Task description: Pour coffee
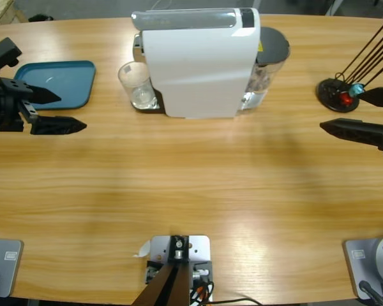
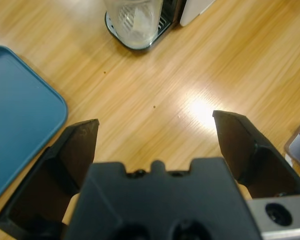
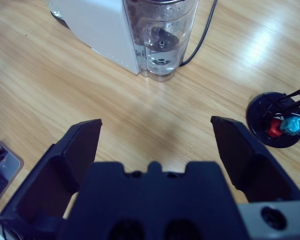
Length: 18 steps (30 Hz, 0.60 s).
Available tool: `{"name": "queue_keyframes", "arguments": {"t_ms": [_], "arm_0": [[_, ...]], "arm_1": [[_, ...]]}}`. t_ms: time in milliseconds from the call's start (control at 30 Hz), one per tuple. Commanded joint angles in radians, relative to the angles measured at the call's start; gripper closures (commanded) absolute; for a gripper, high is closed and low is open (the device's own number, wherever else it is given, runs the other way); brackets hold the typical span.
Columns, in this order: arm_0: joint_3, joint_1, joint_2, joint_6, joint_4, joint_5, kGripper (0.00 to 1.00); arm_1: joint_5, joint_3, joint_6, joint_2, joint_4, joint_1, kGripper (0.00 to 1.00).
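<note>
Wooden table [image 1: 191,191], both arms waiting at the sides, nothing gripped

Clear glass tumbler [image 1: 136,83] stands on the drip tray of the white coffee machine [image 1: 198,64]; no coffee is visible in it. Left gripper [image 1: 51,109] near the teal plastic tray [image 1: 64,80] and right gripper [image 1: 357,115] near the black capsule stand [image 1: 337,94] both have jaws wide apart. Risk, I think: a jaw pushes the light glass over during approach

A long wooden table [image 1: 191,191] with glossy light patches fills the views.
</note>
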<state>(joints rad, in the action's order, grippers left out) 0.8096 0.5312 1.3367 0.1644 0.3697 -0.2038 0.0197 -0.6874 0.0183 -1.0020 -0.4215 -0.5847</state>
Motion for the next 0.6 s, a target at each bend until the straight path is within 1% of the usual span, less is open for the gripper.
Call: {"name": "queue_keyframes", "arguments": {"t_ms": [33, 167, 600], "arm_0": [[-0.035, 0.012, -0.110, 0.002, 0.008, 0.020, 0.000], [-0.035, 0.030, -0.122, 0.001, 0.017, 0.020, 0.000], [-0.033, 0.030, -0.111, 0.003, 0.012, 0.027, 0.000]], "arm_1": [[0.011, 0.051, 0.011, 0.014, 0.040, -0.010, 0.000], [0.009, 0.063, 0.012, 0.022, 0.054, -0.010, 0.000], [0.009, 0.075, 0.012, 0.015, 0.075, -0.010, 0.000]]}}
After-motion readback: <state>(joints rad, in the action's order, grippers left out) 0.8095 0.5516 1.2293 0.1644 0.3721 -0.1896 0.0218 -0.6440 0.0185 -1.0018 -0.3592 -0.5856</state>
